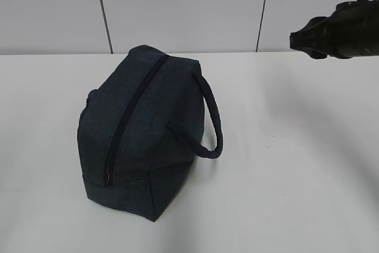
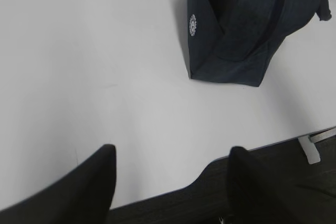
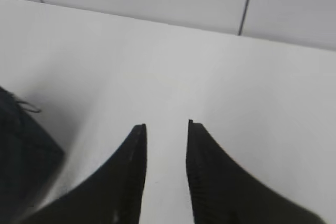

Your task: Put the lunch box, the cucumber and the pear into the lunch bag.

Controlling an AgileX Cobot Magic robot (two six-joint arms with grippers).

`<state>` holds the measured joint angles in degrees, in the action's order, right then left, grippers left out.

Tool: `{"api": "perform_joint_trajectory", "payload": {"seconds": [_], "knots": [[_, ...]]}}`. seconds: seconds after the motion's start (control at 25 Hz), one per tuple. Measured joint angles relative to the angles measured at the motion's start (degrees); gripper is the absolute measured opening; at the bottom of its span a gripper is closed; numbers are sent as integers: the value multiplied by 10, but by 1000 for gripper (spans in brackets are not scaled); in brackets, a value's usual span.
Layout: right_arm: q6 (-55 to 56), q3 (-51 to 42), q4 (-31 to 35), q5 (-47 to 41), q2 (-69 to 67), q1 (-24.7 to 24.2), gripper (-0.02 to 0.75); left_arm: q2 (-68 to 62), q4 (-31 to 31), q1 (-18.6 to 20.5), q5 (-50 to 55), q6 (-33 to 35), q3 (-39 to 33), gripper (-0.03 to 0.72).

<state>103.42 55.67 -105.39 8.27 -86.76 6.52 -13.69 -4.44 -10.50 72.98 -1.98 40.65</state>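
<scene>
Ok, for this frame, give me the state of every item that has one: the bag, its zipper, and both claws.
lunch bag: standing on the white table, apart from both claws
zipper: closed along the whole visible length
bag handle: hanging loose off the side
left claw: open, empty, above the table edge
right claw: partly open, empty, raised off the table

The left gripper (image 2: 170, 153) stands with its jaws spread wide and nothing between them; both dark fingers (image 2: 94, 182) point forward and down. The right gripper (image 3: 166, 125) has its jaws parted by a narrow gap, also holding nothing. The right arm (image 1: 337, 37) is raised, reaching in from the side.
</scene>
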Motion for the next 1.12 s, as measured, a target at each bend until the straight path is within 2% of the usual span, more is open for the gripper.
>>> {"api": "perform_joint_trajectory", "payload": {"seconds": [0.2,0.32,0.48,0.6,0.68,0.96,1.12], "knots": [[-117,0,3,-131,-1,0,221,0,0,0,0,-5,0,403],[-186,0,8,-254,-1,0,221,0,0,0,0,-5,0,403],[-252,0,87,-447,-4,0,221,0,0,0,-1,-6,0,403],[-280,1,205,-535,-15,-1,220,0,-1,0,-3,-7,0,403],[-321,1,307,-548,-20,-1,219,0,-1,0,-3,-7,0,403],[-520,1,610,-469,-25,-1,218,0,-18,0,-3,-7,0,403],[-692,1,769,-437,-25,-1,218,0,-24,0,-3,-7,0,403]]}}
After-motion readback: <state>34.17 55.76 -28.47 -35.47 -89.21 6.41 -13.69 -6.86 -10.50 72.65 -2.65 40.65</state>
